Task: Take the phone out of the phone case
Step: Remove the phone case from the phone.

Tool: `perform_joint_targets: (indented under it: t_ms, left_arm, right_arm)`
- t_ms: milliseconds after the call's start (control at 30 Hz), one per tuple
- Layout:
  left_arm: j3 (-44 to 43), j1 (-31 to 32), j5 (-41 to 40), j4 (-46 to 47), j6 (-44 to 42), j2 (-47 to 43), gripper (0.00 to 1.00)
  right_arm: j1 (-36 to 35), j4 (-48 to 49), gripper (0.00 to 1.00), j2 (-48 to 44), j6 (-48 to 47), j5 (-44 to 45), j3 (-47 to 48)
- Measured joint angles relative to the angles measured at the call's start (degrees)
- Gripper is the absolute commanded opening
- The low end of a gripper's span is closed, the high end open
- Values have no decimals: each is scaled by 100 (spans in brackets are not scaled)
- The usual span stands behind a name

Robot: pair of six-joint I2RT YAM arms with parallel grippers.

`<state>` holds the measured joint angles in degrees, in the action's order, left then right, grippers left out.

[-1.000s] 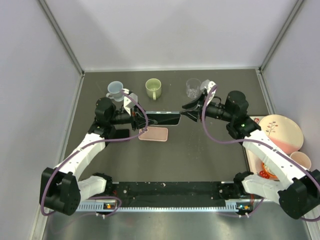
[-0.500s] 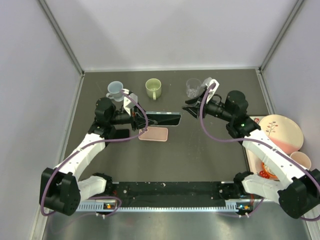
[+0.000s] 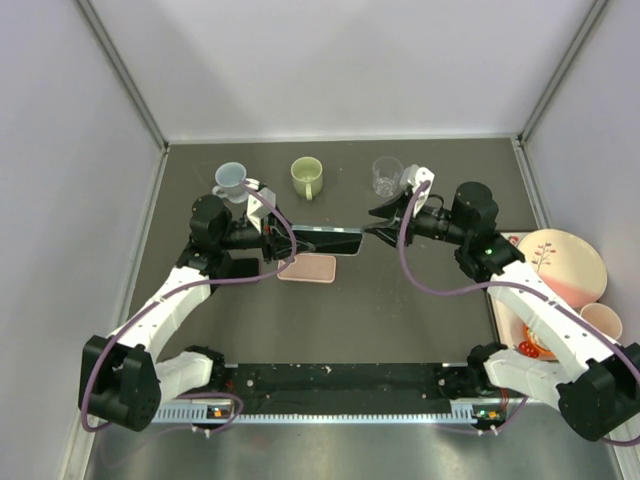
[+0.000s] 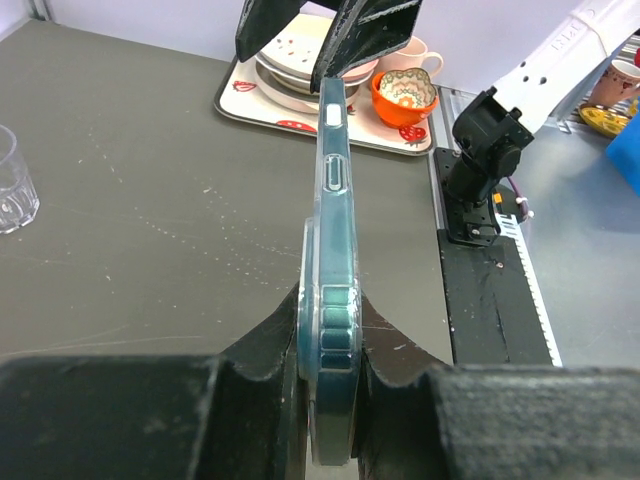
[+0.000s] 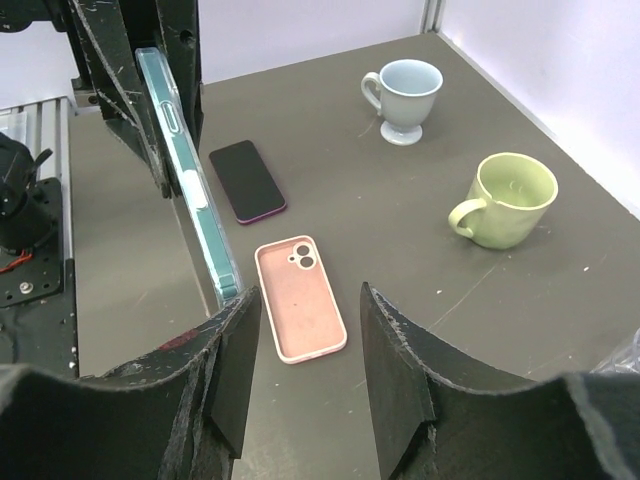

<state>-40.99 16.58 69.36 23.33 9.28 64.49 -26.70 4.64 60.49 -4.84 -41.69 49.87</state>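
Observation:
A teal phone in a clear case (image 3: 326,239) is held edge-up above the table by my left gripper (image 3: 282,243), which is shut on its left end. In the left wrist view the phone (image 4: 334,230) stands between my fingers (image 4: 262,345). My right gripper (image 3: 376,220) is open at the phone's right end; its jaws are beside the far tip without gripping. In the right wrist view the phone (image 5: 188,190) ends just beside my left finger (image 5: 225,350), and the right gripper (image 5: 305,335) is empty.
An empty pink case (image 3: 307,268) lies under the phone. A dark phone in a purple case (image 5: 247,180) lies beside it. A blue cup (image 3: 231,178), green mug (image 3: 307,176) and glass (image 3: 386,176) stand at the back. A tray of dishes (image 3: 512,300) is at right.
My right gripper drew back a little from the phone's right end and has come close to it again, still open. The left gripper and phone have held still.

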Motion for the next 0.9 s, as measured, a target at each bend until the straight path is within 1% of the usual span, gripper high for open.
perform_joint_targets:
  t_ms: [267, 600, 700, 900]
  left_arm:
    - [0, 2, 20, 15, 2, 0, 0]
    - [0, 2, 9, 15, 2, 0, 0]
    - [0, 2, 24, 15, 2, 0, 0]
    - [0, 2, 83, 20, 11, 0, 0]
  right_arm:
    - [0, 2, 46, -17, 0, 83, 0]
    - [118, 76, 40, -201, 297, 332, 0]
    - [177, 120, 37, -201, 356, 136, 0]
    - [177, 170, 33, -83, 625, -772, 0]
